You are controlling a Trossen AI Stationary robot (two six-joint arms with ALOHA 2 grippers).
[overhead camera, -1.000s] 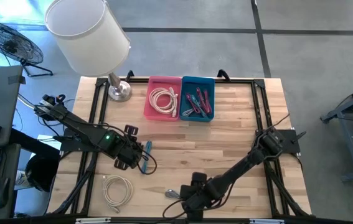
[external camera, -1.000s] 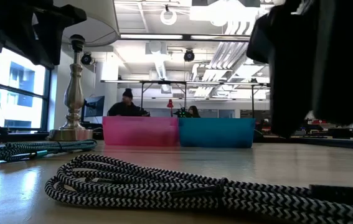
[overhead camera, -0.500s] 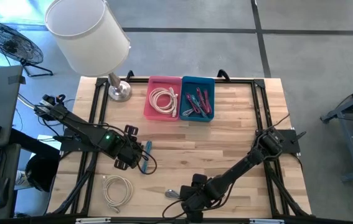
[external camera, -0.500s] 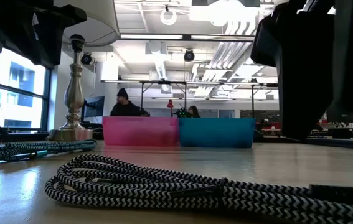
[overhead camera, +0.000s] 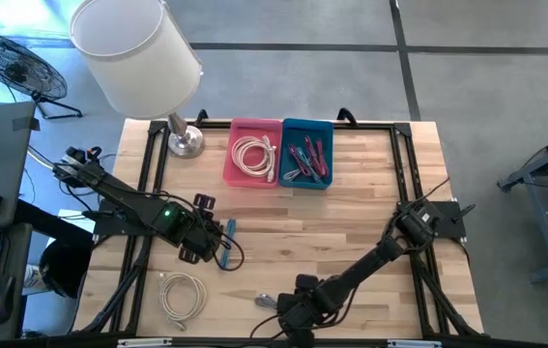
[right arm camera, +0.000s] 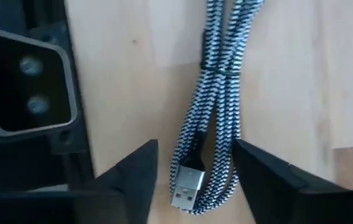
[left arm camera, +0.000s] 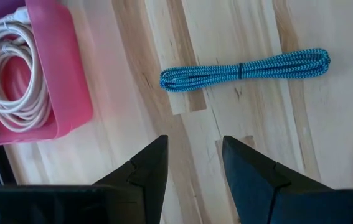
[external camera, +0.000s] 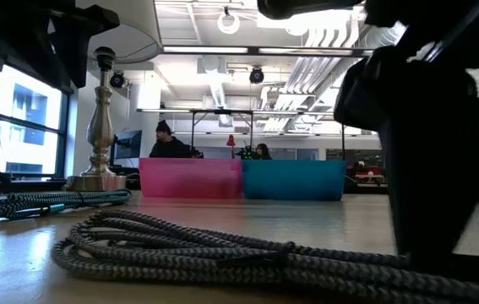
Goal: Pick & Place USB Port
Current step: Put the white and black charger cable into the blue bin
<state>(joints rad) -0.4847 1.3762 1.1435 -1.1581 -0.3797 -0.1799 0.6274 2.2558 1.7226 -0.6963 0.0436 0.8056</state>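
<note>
A black-and-white braided USB cable lies bundled near the table's near edge and fills the foreground of the low view. My right gripper is open just above it. Its fingers stand on either side of the bundle's plug end, low over the wood. A blue braided cable lies flat on the left-middle of the table. My left gripper hangs open above the wood just short of it.
A pink bin with a white cable and a blue bin with reddish cables stand side by side at the far edge. A lamp base is left of them. A loose white cable lies near-left. A camera housing sits beside the right gripper.
My right gripper has come down and a little toward the table's near edge, over the black-and-white cable, and now looms larger and lower in the low view.
</note>
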